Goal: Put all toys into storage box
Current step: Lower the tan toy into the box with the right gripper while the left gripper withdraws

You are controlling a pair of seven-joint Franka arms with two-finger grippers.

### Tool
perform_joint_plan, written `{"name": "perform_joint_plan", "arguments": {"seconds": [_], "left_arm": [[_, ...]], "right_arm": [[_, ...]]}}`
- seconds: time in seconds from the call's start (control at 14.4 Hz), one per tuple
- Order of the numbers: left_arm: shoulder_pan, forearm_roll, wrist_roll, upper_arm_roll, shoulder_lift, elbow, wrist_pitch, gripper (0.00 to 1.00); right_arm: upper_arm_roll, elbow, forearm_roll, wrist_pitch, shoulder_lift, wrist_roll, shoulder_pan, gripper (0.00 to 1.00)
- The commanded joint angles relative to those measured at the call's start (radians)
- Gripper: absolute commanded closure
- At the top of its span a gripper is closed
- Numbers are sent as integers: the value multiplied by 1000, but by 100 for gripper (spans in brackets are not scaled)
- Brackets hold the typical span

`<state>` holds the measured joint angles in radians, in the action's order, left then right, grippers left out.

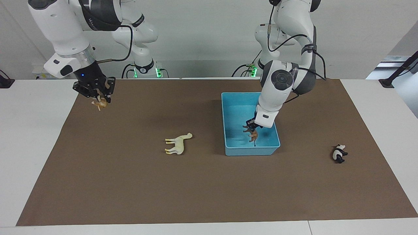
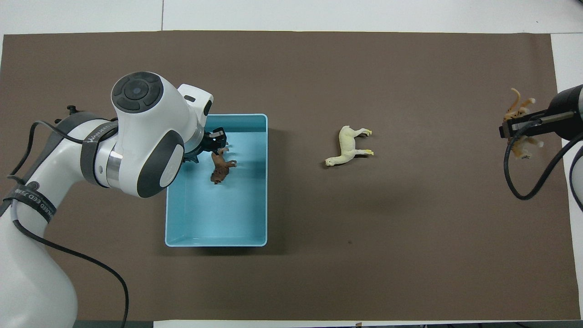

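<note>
Jaws: left gripper (image 1: 250, 127) parting over storage box (image 1: 228, 114), lion (image 1: 253, 135) at its 6 o'clock | right gripper (image 1: 99, 98) clamps tiger (image 1: 100, 104) | horse (image 1: 178, 144), panda (image 1: 339, 153) left on mat.

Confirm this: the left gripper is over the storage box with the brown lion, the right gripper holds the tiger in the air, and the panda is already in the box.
Not quite. The panda lies on the mat toward the left arm's end, outside the storage box; the facing view shows it. The rest holds: the left gripper is over the box with the brown lion, and the right gripper holds the tiger in the air.
</note>
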<state>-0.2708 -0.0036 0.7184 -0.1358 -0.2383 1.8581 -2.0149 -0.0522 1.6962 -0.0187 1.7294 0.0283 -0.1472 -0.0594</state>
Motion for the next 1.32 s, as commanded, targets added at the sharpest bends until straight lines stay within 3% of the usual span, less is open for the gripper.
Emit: {"name": "perform_joint_plan", "arguments": {"seconds": [0.0,0.14,0.28,0.56,0.69,0.83,0.97,1.11,1.25], "left_arm": [[16,4,-8,18,62,50,-24,0],[34,33,-34,28,63,44,-33,0],[149,115,-235,31,53,23,-60,0],[425,119,-727,31,13,23,-236,0],[516,125,-908,31,-73,-26,-300,0],[544,140,-970,31,-175,-114,-323,0],[542,235,-972,31,-209,-126,-350,0],[539,270,-973,31,-226,-129,-366,0],[539,272,-976,31,-234,-126,-390,0]], "right_arm": [[5,-4,-7,-13,10,20,3,100],[6,-7,-9,-14,10,40,-5,100],[15,-10,-10,-13,10,130,-54,100],[31,-38,-7,22,7,504,-285,100],[31,-74,-12,50,-14,636,-412,100],[29,-206,6,39,-138,830,-572,100],[25,-399,28,38,-333,967,-672,100],[20,-540,31,56,-468,1032,-715,100],[23,-582,33,129,-517,1035,-718,100]]}}
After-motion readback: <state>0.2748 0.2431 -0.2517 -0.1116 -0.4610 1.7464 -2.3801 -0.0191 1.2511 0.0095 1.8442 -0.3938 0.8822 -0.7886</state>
